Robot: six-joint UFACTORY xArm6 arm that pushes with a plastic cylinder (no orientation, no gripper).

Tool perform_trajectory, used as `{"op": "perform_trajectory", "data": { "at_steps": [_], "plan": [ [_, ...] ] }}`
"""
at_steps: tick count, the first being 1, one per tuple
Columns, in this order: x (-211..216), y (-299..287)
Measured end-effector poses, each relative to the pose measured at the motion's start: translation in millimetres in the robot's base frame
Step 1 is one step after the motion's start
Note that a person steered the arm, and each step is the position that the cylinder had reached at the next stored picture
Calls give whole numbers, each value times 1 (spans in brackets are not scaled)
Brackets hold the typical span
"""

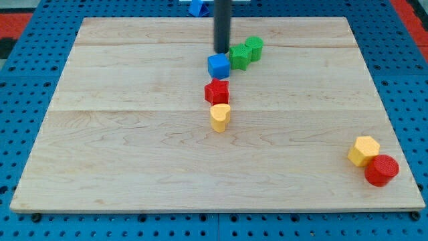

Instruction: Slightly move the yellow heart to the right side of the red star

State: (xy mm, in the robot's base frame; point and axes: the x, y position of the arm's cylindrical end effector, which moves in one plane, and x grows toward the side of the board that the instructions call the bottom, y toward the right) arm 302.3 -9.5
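The yellow heart (220,116) lies near the board's middle, just below the red star (217,91) and touching or nearly touching it. My tip (221,51) is at the end of the dark rod, just above the blue cube (219,65), which sits right above the red star. The tip is well above the yellow heart, with the blue cube and red star between them.
A green star (239,56) and a green cylinder (254,47) sit right of the tip. A yellow hexagon (363,150) and a red cylinder (382,169) lie at the lower right. A blue block (196,7) lies off the wooden board (120,134) at the top.
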Motion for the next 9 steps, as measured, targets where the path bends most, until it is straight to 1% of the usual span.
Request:
{"op": "perform_trajectory", "data": {
  "at_steps": [1,2,3,4,5,6,7,8,9],
  "plan": [
    [10,-4],
    [29,-5],
    [65,-42],
    [63,-108],
    [141,-116],
    [197,-62],
    [200,-6],
    [180,20],
    [150,60]
  ]
}}
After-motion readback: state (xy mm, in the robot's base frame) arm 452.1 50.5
